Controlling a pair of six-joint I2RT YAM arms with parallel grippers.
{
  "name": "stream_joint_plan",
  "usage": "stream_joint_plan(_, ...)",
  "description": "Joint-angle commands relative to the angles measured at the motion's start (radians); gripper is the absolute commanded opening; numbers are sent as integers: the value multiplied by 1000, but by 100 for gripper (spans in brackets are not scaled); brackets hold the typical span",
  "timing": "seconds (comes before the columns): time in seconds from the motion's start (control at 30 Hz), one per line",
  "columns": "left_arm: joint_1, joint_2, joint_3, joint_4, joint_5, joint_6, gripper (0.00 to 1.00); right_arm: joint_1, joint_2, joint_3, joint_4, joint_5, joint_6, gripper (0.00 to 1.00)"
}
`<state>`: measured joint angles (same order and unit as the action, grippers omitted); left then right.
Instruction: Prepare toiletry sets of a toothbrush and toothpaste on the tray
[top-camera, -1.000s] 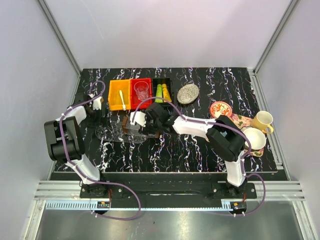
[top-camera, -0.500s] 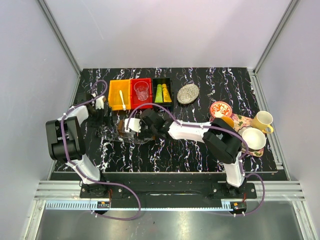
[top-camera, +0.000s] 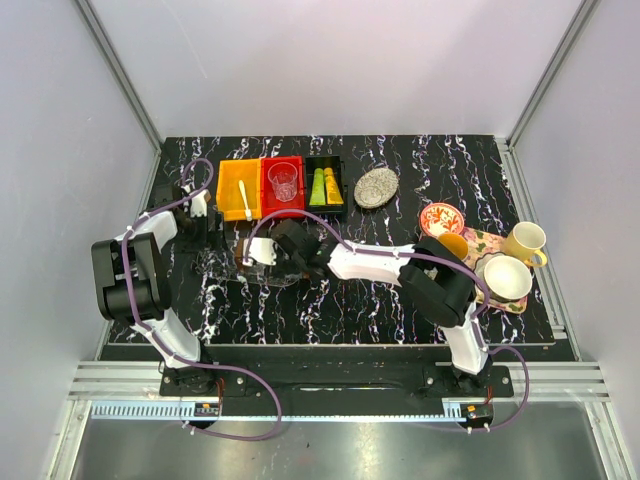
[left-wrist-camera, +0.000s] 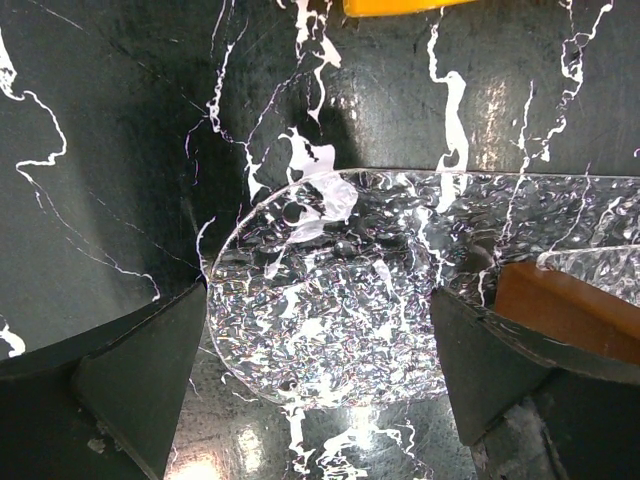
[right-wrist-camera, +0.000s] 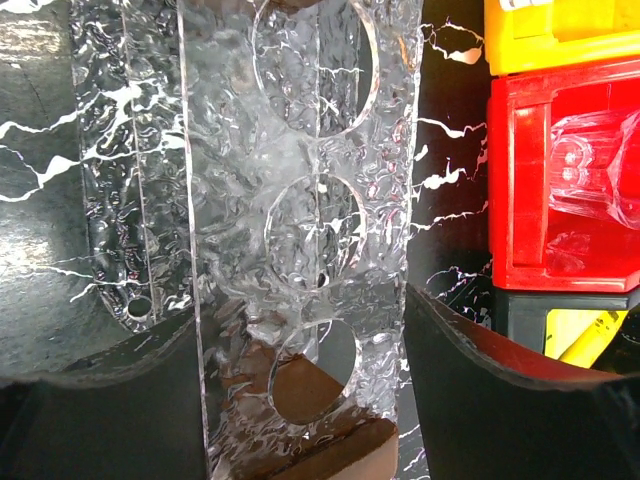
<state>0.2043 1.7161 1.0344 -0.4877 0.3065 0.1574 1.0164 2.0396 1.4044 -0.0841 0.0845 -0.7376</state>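
The tray (top-camera: 225, 268) is a clear textured acrylic sheet under a stand on brown wooden blocks, lying left of centre. My right gripper (top-camera: 258, 250) reaches over it. In the right wrist view the raised plate with round holes (right-wrist-camera: 300, 150) fills the right gripper (right-wrist-camera: 300, 400), both fingers against its edges. My left gripper (top-camera: 203, 235) hangs open over the tray's rounded left end (left-wrist-camera: 330, 300), a finger (left-wrist-camera: 130, 390) on each side. The white toothbrush (top-camera: 244, 200) lies in the orange bin (top-camera: 228, 190). The green toothpaste (top-camera: 318, 186) and the yellow toothpaste (top-camera: 331, 185) lie in the black bin (top-camera: 341, 170).
A red bin (top-camera: 268, 200) between the orange and black bins holds a clear glass (top-camera: 283, 181). A grey oval dish (top-camera: 376, 187) lies to the right. A red patterned bowl (top-camera: 440, 217), a yellow mug (top-camera: 525, 242) and a white cup (top-camera: 508, 278) crowd the right edge.
My right arm has stretched further left, bringing its gripper over the tray, and its jaws have narrowed a little. The left arm has barely moved.
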Motion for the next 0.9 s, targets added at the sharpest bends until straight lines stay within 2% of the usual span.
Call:
stream_joint_plan(0.0,-16,-47,-2,1,97,-38,97,28,16,76,-3,20,-9,0)
stream_joint_plan(0.37,-17,-42,-8,9,103,-41,97,45,14,88,-16,96,-16,0)
stream_joint_plan(0.87,-17,-52,-14,9,105,-39,97,76,60,67,73,241,-23,0)
